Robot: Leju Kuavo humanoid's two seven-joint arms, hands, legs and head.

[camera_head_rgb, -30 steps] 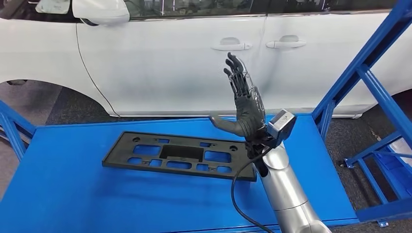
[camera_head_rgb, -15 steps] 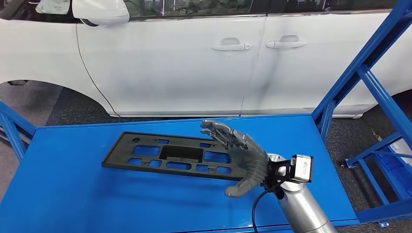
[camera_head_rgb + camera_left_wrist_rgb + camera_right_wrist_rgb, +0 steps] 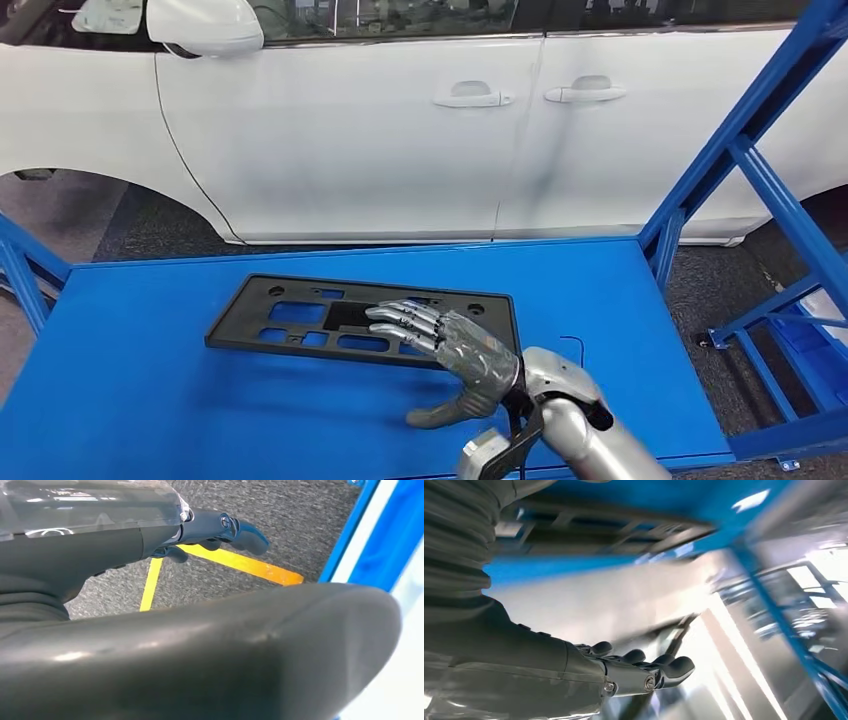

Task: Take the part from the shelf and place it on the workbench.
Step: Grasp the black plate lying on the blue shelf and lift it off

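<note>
My right hand (image 3: 470,355) has its fingers (image 3: 405,322) stretched flat and apart over the near right end of the flat black plastic panel with rectangular cut-outs (image 3: 300,318), gripping nothing; whether they touch it I cannot tell. My left hand (image 3: 150,540) hangs over grey carpet, apparently empty. The panel lies flat on the smooth blue metal shelf (image 3: 150,400), so picking it up seems still to come.

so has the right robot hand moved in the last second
Yes. The right robot hand dropped from upright in front of the car door to palm-down over the black part.
</note>
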